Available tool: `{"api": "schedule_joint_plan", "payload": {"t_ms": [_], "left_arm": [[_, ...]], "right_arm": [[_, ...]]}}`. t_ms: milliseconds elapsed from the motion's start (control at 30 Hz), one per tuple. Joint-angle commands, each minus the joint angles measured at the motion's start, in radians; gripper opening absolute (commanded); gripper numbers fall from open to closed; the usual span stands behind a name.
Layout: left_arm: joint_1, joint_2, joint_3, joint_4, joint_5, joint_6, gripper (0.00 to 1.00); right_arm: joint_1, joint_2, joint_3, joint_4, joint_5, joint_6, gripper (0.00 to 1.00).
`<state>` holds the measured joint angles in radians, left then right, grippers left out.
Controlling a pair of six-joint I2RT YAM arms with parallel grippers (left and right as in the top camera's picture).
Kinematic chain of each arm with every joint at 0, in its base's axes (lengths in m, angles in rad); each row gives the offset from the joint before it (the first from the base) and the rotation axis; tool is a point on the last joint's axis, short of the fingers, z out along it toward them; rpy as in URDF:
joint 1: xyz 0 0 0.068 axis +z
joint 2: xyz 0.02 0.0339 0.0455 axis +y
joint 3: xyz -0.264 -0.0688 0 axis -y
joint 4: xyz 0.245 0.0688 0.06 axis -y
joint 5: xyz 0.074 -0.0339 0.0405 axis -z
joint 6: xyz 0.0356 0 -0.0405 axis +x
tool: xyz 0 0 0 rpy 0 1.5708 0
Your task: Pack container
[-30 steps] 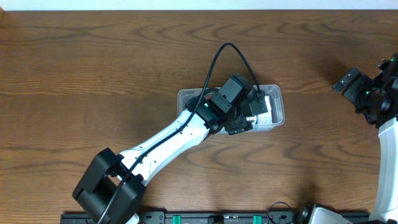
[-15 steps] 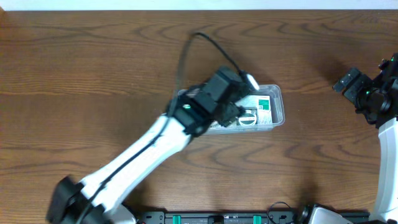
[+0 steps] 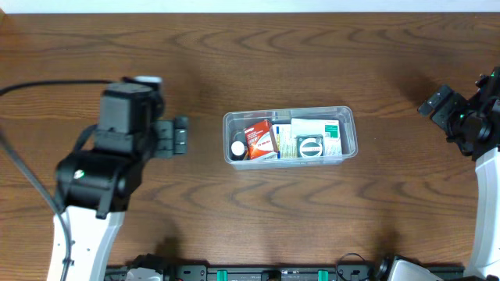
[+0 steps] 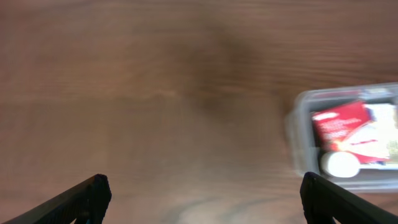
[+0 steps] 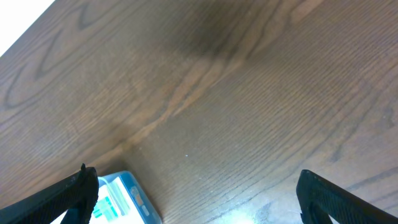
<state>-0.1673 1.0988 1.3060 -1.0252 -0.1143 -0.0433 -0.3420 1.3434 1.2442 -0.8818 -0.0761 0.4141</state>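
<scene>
Left gripper (image 3: 176,136) withdrawn from container (image 3: 351,137); jaws wide, empty. Container sat ahead of its fingertips, apart, holding small boxes (image 3: 260,138). Right gripper (image 3: 436,102): wide, empty, well apart from container.

A robotics lab bench, by the look: left arm (image 3: 98,176) and right arm (image 3: 488,187) mounted at a wood-grain table (image 3: 250,62)

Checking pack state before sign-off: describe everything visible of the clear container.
The container is a clear, colourless plastic rectangular tub with rounded corners and a rim, no lid on. It sits upright and flat near the middle of the wooden table, long side left to right. Inside lie small printed boxes, with a red box at the left end beside a white round cap. Nothing else touches it.
</scene>
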Motion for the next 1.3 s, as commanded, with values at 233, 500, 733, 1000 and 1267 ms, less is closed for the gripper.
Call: {"api": "schedule_joint_plan", "payload": {"t_ms": [233,500,733,1000,1267], "left_arm": [[0.062,-0.024,0.014,-0.067,-0.011,-0.024,0.98],[0.058,-0.027,0.013,-0.088,-0.015,0.033,0.98],[0.104,-0.150,-0.098,0.080,-0.002,0.072,0.98],[0.263,-0.465,-0.467,0.320,0.126,0.072,0.98],[0.288,-0.739,-0.782,0.384,0.194,0.067,0.98]], "right_arm": [[-0.005,-0.010,0.005,-0.001,-0.003,0.011,0.99],[-0.005,-0.010,0.005,-0.001,-0.003,0.011,0.99],[-0.005,-0.010,0.005,-0.001,-0.003,0.011,0.99],[-0.005,-0.010,0.005,-0.001,-0.003,0.011,0.99],[-0.005,-0.010,0.005,-0.001,-0.003,0.011,0.99]]}}
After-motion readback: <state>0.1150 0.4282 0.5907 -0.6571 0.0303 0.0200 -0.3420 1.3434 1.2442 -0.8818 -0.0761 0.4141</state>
